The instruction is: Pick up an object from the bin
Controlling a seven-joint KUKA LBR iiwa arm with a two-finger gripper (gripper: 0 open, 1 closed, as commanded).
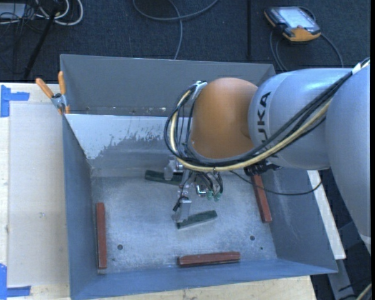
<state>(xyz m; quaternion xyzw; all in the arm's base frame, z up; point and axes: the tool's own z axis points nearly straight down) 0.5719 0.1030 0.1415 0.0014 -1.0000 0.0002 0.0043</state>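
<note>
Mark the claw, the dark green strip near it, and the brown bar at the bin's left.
claw (pixel 181 207): camera view, its lower tip end.
dark green strip (pixel 199 218): camera view, its middle.
brown bar (pixel 100 236): camera view, mid-length, near the left wall.

Overhead light; bin (pixel 131 236) floor bright, its far wall shaded; soft sheen on orange cover (pixel 222 117); surroundings dim.

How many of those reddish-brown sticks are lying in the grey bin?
3 reddish-brown sticks: the left stick along the left wall, the front stick by the near wall, the right stick beside the arm. The arm may hide more.
</note>
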